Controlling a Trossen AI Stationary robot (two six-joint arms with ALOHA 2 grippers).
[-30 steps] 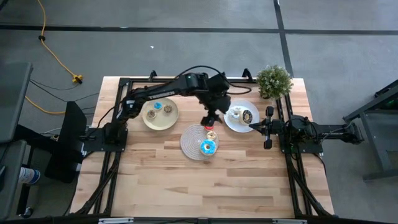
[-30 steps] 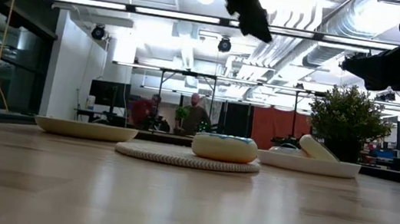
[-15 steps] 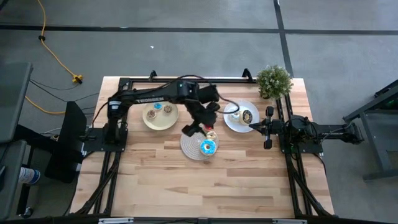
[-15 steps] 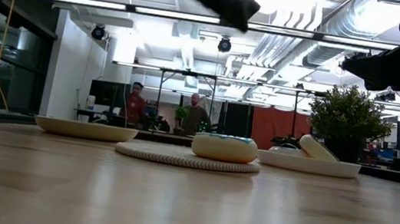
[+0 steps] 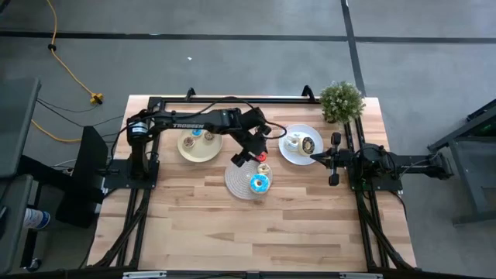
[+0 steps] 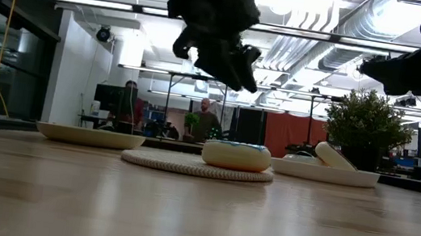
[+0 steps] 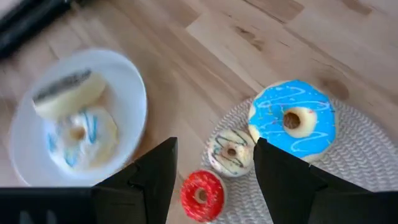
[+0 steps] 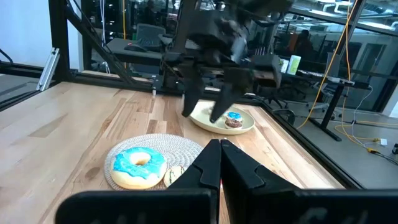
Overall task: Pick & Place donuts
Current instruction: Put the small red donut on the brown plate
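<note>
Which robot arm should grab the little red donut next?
Probably the left. Its open pincer hangs right above the red donut on the mat's edge. The right pincer sits shut by the white plate, farther away.

Blue donut (image 8: 138, 167) on woven mat (image 8: 180, 147)

The left arm (image 5: 194, 124) bears white lettering — it looks like "TROSSEN" — nothing else legible.

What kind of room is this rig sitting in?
Probably an open lab or workshop: exposed ceiling ducts, strip lights, people at desks with monitors behind the wooden table, and a yellow cable on the concrete floor.
</note>
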